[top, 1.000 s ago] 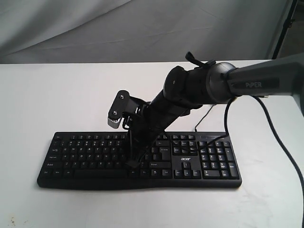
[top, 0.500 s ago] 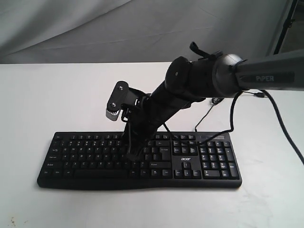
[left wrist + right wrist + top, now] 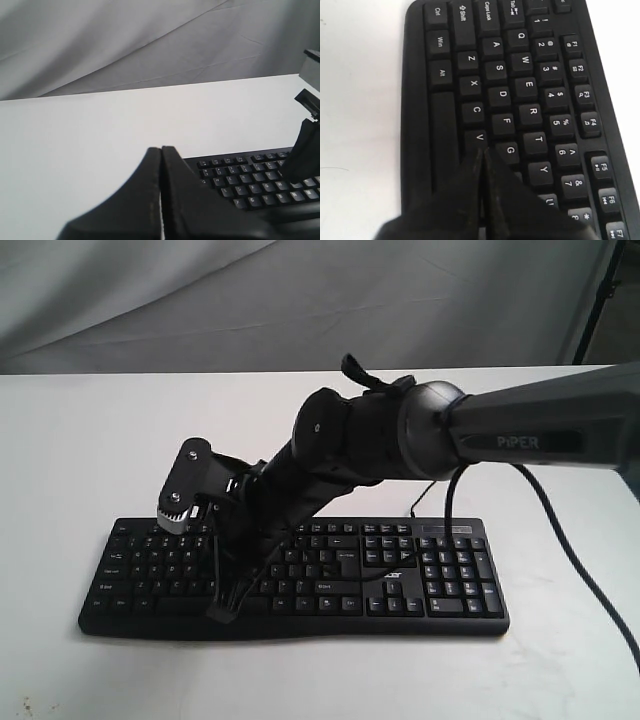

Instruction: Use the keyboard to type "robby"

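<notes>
"Position of the keyboard?"
"Six o'clock on the white table, long edge toward the camera."
"And the right gripper?"
"Fingers clenched together on nothing. The wrist view has their tips meeting at the edge of the V key, beside the G key. The left gripper is clenched empty, above the table."
"Arm pose?"
"The right arm enters from three o'clock, bends at the wrist and slopes down toward seven o'clock across the letter keys."
"Any writing?"
"A white acer logo toward three o'clock of the fingertips, PiPER lettering on the forearm. Grey cloth hangs at twelve."
</notes>
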Motion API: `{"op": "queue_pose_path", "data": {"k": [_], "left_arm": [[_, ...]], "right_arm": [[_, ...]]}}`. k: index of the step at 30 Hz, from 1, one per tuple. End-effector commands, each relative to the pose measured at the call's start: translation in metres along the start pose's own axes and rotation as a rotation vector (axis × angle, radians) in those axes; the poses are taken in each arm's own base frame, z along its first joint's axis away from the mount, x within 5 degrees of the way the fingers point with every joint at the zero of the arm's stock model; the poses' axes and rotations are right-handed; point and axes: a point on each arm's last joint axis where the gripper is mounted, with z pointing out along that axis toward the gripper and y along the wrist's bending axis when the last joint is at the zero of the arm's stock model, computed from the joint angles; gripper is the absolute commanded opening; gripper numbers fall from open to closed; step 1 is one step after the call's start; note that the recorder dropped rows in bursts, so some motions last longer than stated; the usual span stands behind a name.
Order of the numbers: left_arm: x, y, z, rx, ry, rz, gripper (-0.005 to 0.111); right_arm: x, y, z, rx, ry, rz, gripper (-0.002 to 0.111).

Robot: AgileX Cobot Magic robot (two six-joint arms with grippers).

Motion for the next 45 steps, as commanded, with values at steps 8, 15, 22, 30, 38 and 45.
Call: {"op": "queue_pose_path", "data": {"k": [8,15,22,30,38,45], "left_arm": [[0.001,0.0,0.0,0.005,-0.005,0.003,0.0],[0.001,0.0,0.0,0.005,-0.005,0.003,0.0],[0.001,0.0,0.0,0.005,-0.005,0.003,0.0],[0.001,0.0,0.0,0.005,-0.005,0.003,0.0],[0.001,0.0,0.0,0.005,-0.005,0.003,0.0],[0.001,0.0,0.0,0.005,-0.005,0.003,0.0]], "right_arm": [[0.0,0.001,0.007,0.003,-0.009,0.033,0.0],[-0.001,-0.002,0.013,-0.007,-0.009,0.033,0.0],[-0.004,0.003,0.017,0.002,-0.015,0.019,0.0],[-0.002,0.001,0.02,0.015,-0.013,0.022,0.0],[0.003,0.001,0.029,0.007,0.002,0.033,0.0],[0.003,0.001,0.029,0.007,0.004,0.029,0.0]]}}
